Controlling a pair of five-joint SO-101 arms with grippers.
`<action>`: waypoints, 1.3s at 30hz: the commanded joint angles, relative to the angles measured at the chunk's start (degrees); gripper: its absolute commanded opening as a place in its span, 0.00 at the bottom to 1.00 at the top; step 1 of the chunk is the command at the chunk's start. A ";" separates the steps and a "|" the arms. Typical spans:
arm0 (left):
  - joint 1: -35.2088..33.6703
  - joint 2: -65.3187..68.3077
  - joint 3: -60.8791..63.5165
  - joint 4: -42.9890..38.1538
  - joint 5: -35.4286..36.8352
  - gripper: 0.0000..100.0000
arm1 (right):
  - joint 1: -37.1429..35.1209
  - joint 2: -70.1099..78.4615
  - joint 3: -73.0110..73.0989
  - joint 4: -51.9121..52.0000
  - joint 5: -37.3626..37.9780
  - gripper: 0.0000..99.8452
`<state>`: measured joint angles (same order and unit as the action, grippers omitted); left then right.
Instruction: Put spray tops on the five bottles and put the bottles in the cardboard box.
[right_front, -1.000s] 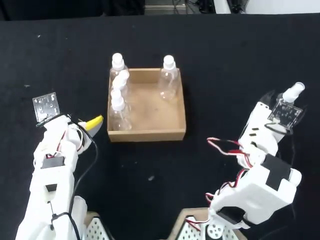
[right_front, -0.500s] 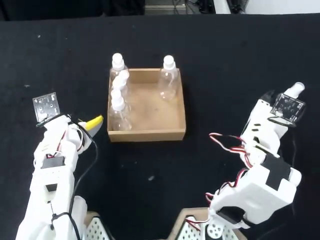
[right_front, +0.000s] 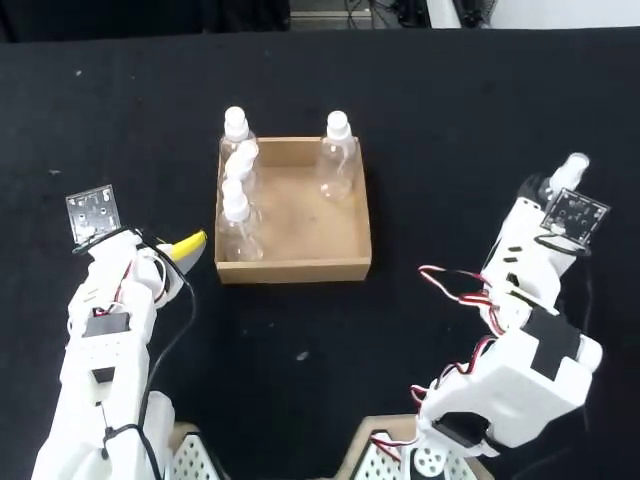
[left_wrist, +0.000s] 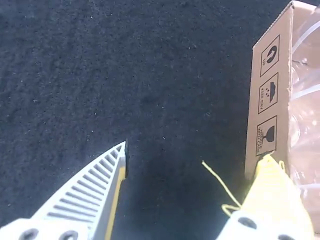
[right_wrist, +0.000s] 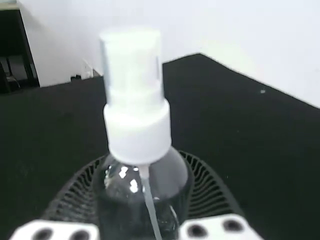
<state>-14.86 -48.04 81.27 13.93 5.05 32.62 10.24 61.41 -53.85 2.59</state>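
One black-covered table (right_front: 450, 90) carries the whole set-up. Two white arms stand at its near edge: the left arm (right_front: 105, 340) lies along the left side, the right arm (right_front: 525, 330) along the right side, with red and white wiring looped at its middle. One cardboard box (right_front: 295, 270), open-topped and square, sits between them toward the middle of the table; printed handling symbols show on its outer wall (left_wrist: 265, 100) in the left wrist view. Four clear bottles stand inside the box, each with a white spray top fitted: three in a row against its left wall, at the far corner (right_front: 236, 128), the middle (right_front: 243, 158) and the near corner (right_front: 238, 225), their clear bodies overlapping, and one alone at the far right corner (right_front: 337, 150). One fifth bottle (right_wrist: 142, 185), also clear, is clamped in the right gripper (right_front: 560, 195), well apart from the box and off to its right; the ribbed black fingers (right_wrist: 210, 192) close round its shoulder on both sides. One white spray top (right_wrist: 135, 100) is seated on the neck of that held bottle, its dip tube visible through the clear wall below. Left gripper (left_wrist: 195, 152): fingers spread wide with nothing between them, low over the bare cloth, the yellow finger (left_wrist: 272, 195) just beside the box's near left corner and the white ribbed finger (left_wrist: 100, 185) farther from it. One thin yellow thread (left_wrist: 220, 187) curls beside the yellow finger.
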 joint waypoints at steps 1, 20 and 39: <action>0.57 -0.44 0.04 -1.14 -0.26 0.32 | -0.62 -7.96 1.98 -2.55 -0.44 0.01; 0.57 -0.44 0.04 -1.14 -0.26 0.32 | -14.33 -54.90 12.88 34.64 -0.35 0.01; 0.57 -0.44 0.13 -1.14 -0.26 0.32 | -40.53 -96.04 19.74 70.15 -0.53 0.01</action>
<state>-14.86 -48.04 81.27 13.93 5.05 -3.52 -82.51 80.22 15.78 2.51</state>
